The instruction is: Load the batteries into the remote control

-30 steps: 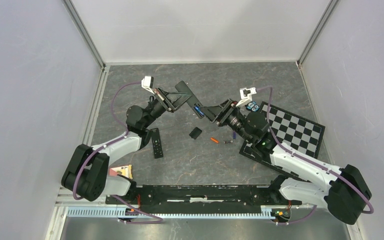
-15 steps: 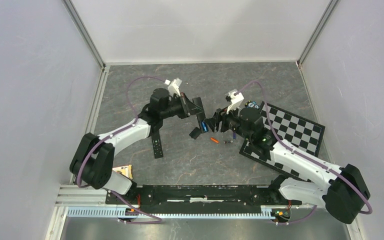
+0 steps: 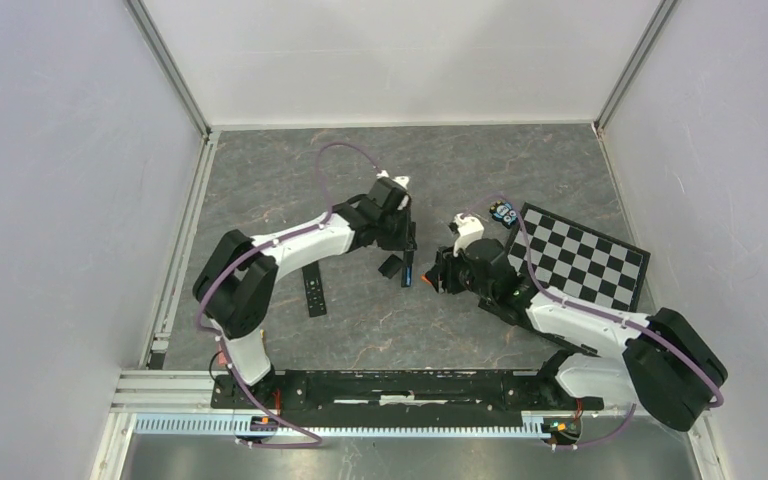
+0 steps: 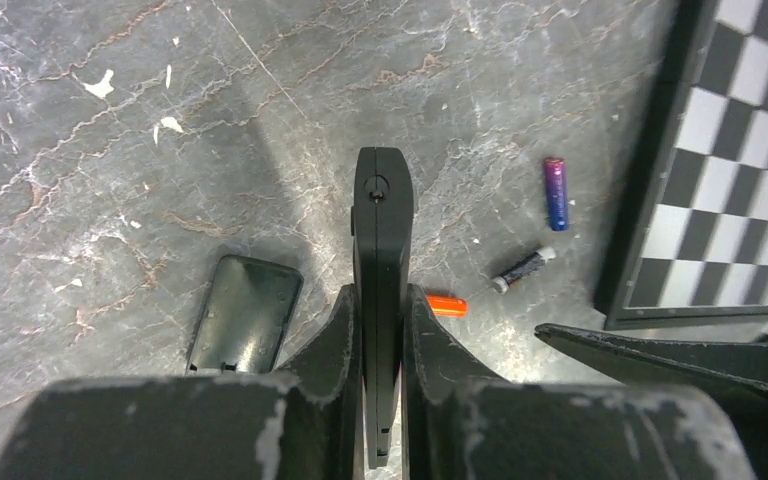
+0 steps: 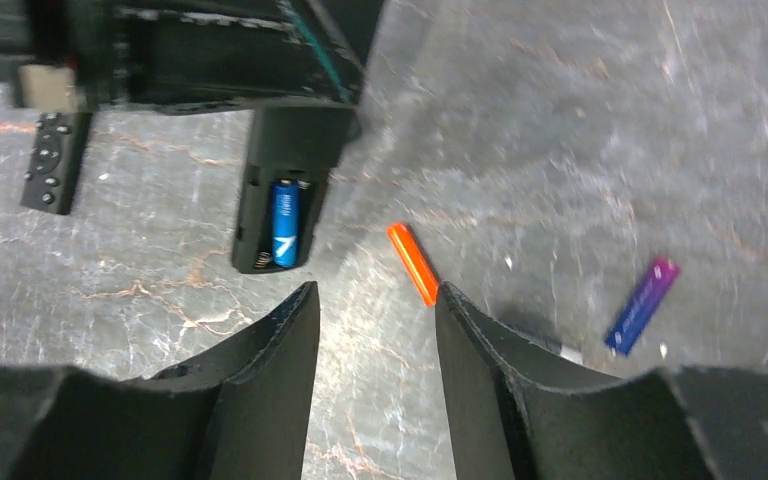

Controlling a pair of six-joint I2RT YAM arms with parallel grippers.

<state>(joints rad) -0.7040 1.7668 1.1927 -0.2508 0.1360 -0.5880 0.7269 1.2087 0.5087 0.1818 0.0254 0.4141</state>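
Just beyond the spread right pincer (image 5: 375, 292) lies the orange battery (image 5: 412, 263), left pincer (image 4: 380, 298) pinching the remote (image 4: 380, 215).

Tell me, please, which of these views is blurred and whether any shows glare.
Right wrist view: soft with motion blur, the purple-blue battery smeared and the orange battery fuzzy-edged. Left wrist view: crisp on the remote and the floor, with a pale glare band on the floor beside the remote. Top external view: evenly lit, sharp, no glare.

cover (image 4: 245, 315) L of remote (image 4: 380, 230), batteries (image 4: 522, 270) R of it
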